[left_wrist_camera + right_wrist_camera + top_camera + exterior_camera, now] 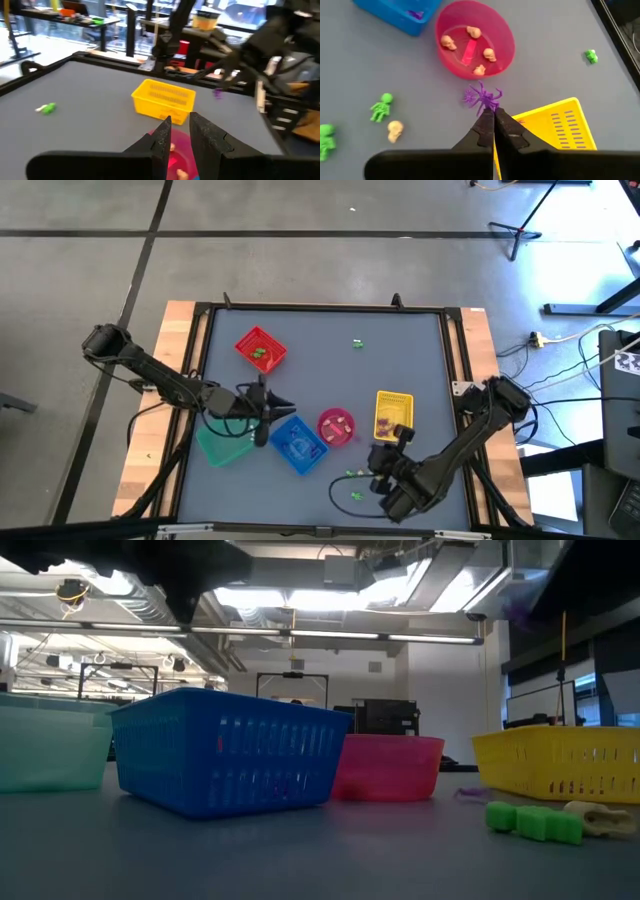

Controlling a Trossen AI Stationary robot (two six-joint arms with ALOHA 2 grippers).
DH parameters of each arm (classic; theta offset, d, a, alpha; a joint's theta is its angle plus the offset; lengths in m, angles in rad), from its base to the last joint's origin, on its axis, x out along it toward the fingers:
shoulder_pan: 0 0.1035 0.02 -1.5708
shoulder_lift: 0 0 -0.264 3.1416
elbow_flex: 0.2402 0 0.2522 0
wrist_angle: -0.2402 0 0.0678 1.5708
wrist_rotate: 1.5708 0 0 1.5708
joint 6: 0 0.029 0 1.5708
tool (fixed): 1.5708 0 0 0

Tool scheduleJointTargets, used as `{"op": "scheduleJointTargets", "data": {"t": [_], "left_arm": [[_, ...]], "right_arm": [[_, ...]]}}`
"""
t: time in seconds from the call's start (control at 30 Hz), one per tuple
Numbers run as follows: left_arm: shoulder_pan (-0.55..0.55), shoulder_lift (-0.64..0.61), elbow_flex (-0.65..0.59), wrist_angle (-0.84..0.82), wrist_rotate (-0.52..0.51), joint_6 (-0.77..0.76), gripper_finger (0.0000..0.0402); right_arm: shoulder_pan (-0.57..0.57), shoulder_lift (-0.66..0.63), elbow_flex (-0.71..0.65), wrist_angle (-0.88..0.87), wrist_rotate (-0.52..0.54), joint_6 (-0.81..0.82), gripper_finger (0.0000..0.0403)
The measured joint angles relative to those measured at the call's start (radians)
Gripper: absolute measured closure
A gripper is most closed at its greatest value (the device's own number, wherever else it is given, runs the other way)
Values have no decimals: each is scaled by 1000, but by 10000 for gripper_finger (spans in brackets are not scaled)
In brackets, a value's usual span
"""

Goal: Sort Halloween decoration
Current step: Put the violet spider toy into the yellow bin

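My right gripper (493, 114) (385, 442) hangs in the air between the pink bowl (475, 40) and the yellow basket (555, 130), shut on a purple spider (482, 97), which also shows in the left wrist view (217, 92). My left gripper (180, 132) (264, 418) hovers beside the blue basket (298, 445), its fingers a narrow gap apart with nothing between them. Cream skulls (470, 47) lie in the pink bowl. Green skeletons (381, 106) and a cream skull (395, 131) lie on the mat, and the low view shows them too (535, 822). Another green trinket (357, 343) lies toward the far edge. My right gripper pinches the purple spider by its near side (487, 106), at the very ends of the two shut fingers, coming from above and pointing down. The spider is lifted clear of the table and sticks out past the fingertips.
The red basket (260, 350) holds green pieces. The teal basket (222, 445) touches the blue one under my left arm. The table's dark raised frame (450, 360) borders the mat. Bare mat lies in the far right part.
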Motion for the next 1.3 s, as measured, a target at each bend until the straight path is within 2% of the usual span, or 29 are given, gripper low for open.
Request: {"op": "scheduleJointTargets", "data": {"t": [0.43,0.57,0.73,1.0,1.13,1.3], "left_arm": [[0,0,0,4,20,1,346],[0,0,0,4,18,1,346],[0,0,0,3,18,0,346],[0,0,0,2,18,0,346],[0,0,0,2,18,-2,346],[0,0,0,1,18,-2,346]], "right_arm": [[-23,-48,-3,-239,-3,-25,402],[-43,-60,-42,-303,-17,-33,402],[-73,-60,-116,-314,-43,-115,402],[-159,-60,-145,-298,-186,-203,401],[-192,-60,-145,-285,-191,-244,376],[-220,-60,-145,-272,-218,-268,317]]}}
